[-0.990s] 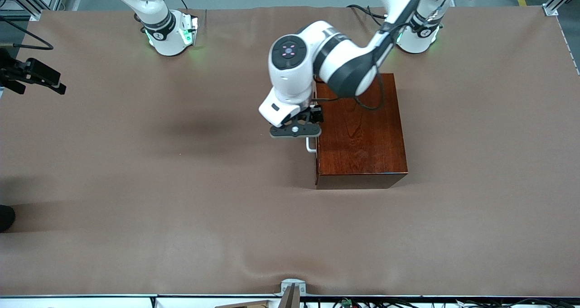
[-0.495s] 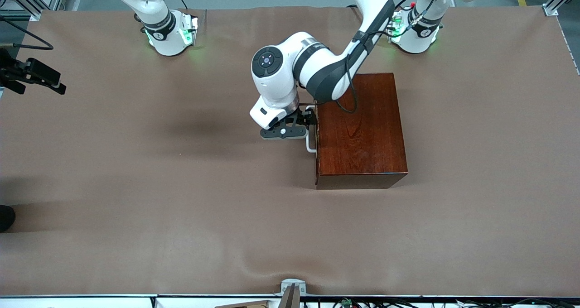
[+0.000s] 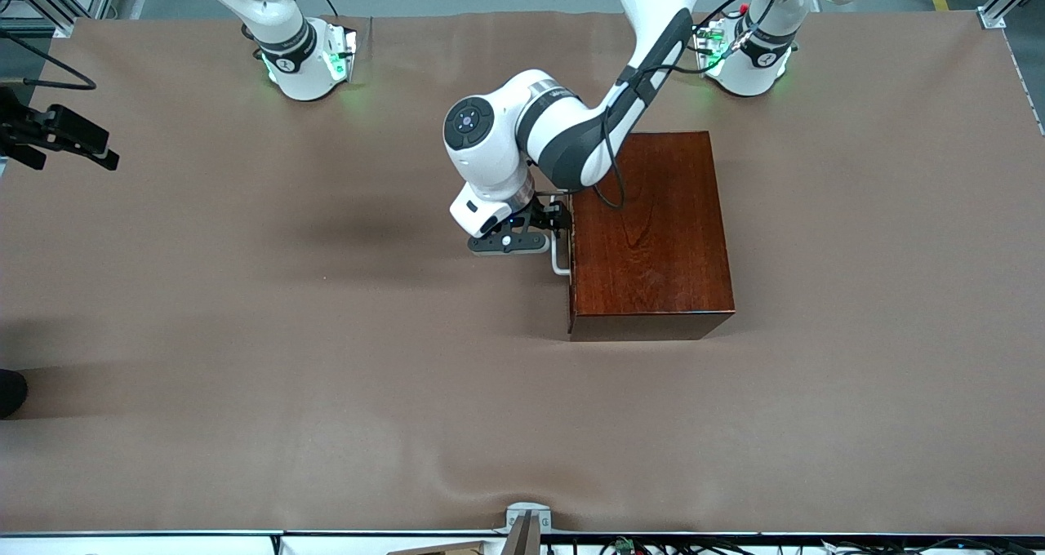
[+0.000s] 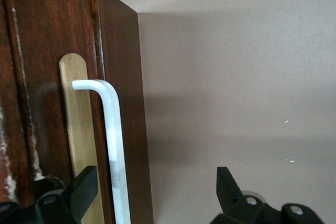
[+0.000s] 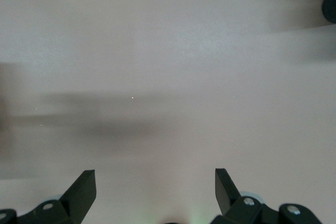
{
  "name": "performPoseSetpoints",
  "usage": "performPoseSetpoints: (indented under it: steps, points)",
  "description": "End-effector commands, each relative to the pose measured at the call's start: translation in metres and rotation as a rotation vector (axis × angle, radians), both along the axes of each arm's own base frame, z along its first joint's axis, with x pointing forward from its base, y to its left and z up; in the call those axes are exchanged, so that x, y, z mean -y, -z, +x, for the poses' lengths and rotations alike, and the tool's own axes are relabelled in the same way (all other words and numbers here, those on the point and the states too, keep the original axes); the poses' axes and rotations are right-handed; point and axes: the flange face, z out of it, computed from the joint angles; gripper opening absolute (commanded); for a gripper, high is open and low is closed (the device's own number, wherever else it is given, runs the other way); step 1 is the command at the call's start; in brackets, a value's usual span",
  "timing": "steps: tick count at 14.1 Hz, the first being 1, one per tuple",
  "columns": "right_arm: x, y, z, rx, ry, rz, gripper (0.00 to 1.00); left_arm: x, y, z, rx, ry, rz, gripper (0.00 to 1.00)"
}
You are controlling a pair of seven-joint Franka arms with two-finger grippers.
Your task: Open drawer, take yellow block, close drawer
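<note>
Drawer (image 4: 79,129) shut in wooden box (image 3: 649,228), contents hidden; left end effector (image 4: 152,195) wide, seemingly straddling handle (image 4: 113,145); right end effector (image 5: 155,195) wide, waiting.

No text, label, brand, number or sign can be read in any of the views. Small marks are seen on the dark collars of the two arm bases (image 3: 286,59), at about half past ten and half past one on the worktop (image 3: 245,335), but they cannot be made out.
</note>
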Motion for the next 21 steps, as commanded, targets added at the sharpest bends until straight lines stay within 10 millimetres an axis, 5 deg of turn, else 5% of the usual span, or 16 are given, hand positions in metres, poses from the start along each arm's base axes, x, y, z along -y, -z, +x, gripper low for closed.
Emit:
performPoseSetpoints:
  steps: [1, 10, 21]
  points:
    - [0.003, -0.005, 0.000, 0.002, 0.017, 0.010, 1.00, 0.004, 0.005, -0.004, 0.019, 0.004, 0.041, 1.00]
    - [0.004, -0.005, 0.000, 0.002, 0.018, 0.011, 1.00, 0.006, 0.025, -0.006, 0.014, -0.058, 0.049, 1.00]
    - [0.005, -0.004, 0.001, 0.001, 0.020, 0.007, 1.00, 0.032, 0.023, -0.019, 0.069, -0.101, -0.037, 1.00]
